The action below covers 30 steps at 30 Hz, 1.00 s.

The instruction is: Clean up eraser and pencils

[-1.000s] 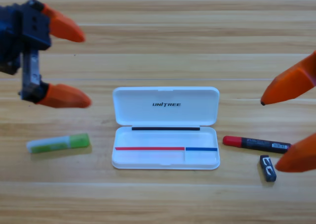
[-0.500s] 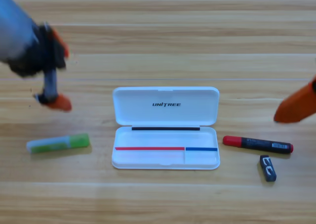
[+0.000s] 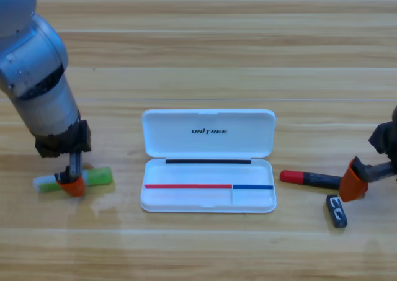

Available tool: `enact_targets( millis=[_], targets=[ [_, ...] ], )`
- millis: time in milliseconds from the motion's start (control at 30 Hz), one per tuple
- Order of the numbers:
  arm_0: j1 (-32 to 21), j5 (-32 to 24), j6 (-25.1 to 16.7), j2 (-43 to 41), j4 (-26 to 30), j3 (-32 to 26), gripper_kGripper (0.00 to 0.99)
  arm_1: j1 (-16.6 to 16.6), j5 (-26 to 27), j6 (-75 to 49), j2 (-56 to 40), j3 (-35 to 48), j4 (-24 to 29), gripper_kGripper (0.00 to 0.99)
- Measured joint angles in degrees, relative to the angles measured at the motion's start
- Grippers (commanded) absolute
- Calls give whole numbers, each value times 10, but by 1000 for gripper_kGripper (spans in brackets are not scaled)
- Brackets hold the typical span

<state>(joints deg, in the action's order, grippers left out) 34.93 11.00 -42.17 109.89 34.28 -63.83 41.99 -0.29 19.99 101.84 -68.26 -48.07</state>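
The light-green pencil [image 3: 99, 177] lies on the table left of the white case. My left gripper [image 3: 73, 182] points straight down onto its middle and covers that part. The black marker with the red cap [image 3: 304, 178] lies right of the case. My right gripper [image 3: 355, 184] comes in from the right edge and sits over the marker's right end, hiding it. The small black eraser [image 3: 336, 210] lies just below that end, a little apart from the gripper.
The white case [image 3: 208, 203] lies open in the middle, its lid [image 3: 208, 146] folded back towards the far side. The grey left arm [image 3: 37, 89] slants down from the upper left corner. Bare wood surrounds everything.
Both grippers have dropped from high near the picture's sides: the left onto the green pencil, the right to above the marker's right end. The pencils, eraser and case have not moved.
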Motion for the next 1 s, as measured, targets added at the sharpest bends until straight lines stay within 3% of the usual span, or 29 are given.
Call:
enact_targets(
  millis=[233, 500, 633, 800, 900, 1000],
  targets=[
    [0, 0, 8, 3, 0, 0, 930, 18, 0, 38, 50, -37, 0, 904],
    [-3, -13, 9, 3, -1, 4, 845, 37, -10, 79, 124, -57, 0, 805],
    [-10, -21, 7, 3, -6, 21, 807, 38, -21, 91, 138, -58, 0, 603],
    [-24, -30, -7, 2, -13, 29, 805, 40, -21, 100, 153, -60, 0, 270],
    [-29, -33, -13, -2, -20, 36, 805, 41, -21, 100, 155, -62, 0, 20],
    [-31, -35, -16, -6, -21, 41, 805, 42, -21, 94, 156, -64, 0, 0]
  ],
)
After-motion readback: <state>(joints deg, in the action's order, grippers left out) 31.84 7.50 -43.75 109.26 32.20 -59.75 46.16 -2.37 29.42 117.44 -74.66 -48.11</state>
